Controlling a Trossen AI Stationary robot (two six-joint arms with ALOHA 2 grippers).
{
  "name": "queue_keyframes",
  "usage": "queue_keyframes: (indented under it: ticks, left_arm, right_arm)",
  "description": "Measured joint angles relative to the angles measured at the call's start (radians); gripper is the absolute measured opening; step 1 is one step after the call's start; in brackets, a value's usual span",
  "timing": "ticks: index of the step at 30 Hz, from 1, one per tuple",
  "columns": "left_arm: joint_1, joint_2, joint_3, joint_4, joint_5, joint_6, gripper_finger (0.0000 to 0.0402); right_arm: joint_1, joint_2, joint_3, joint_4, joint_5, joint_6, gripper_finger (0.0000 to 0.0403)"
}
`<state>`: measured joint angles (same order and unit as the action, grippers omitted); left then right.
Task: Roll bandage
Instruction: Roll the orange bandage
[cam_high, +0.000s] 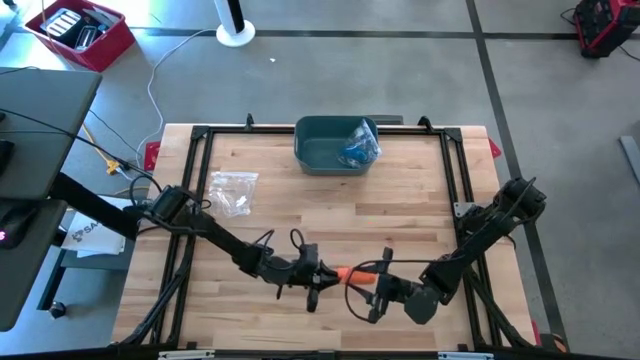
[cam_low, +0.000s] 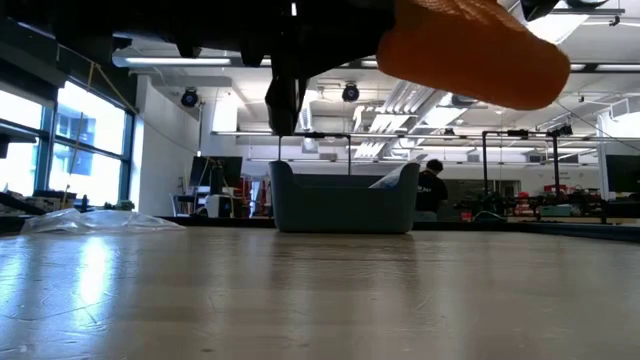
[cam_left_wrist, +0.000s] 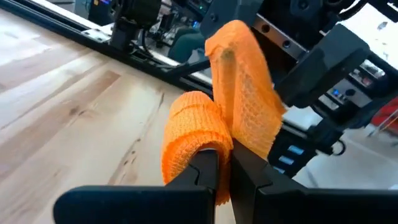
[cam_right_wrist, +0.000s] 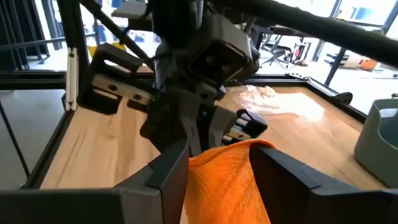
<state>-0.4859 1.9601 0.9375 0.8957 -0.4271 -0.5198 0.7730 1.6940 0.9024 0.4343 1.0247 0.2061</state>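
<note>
Pale wooden counter (cam_high: 330, 220) inside a black frame, on a grey concrete floor. At the far edge, a grey-blue bin (cam_high: 318, 156) with a blue packet (cam_high: 358, 150) inside. On the left part of the counter, close beside the left arm, a clear plastic bag (cam_high: 235, 191). In the low view, behind the bin, a big workshop with windows and ceiling lamps, and a person (cam_low: 432, 190) far in the back.

Near the front edge, about in the middle: left gripper (cam_high: 318, 278) and right gripper (cam_high: 372, 290), facing one another and close together. Between them the orange bandage (cam_high: 355, 272), lifted above the counter and not lying on it, as seen from the low view.

Left fingers (cam_left_wrist: 205, 171) pressed together, pinching the bandage: a rolled part just beside the tips, a loose woven strip standing up from the pinch toward the right arm.

Right fingers (cam_right_wrist: 171, 165) spread, one on each side of the orange cloth. Not clear whether touching the cloth or only flanking it.
</note>
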Motion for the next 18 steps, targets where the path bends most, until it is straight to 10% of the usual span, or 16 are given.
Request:
queue_keyframes:
  ticks: [18]
  left_arm:
    - [-0.013, 0.044, 0.000, 0.155, 0.006, -0.156, 0.0010]
  right_arm:
    - [0.077, -0.024, 0.000, -0.052, 0.189, 0.097, 0.0167]
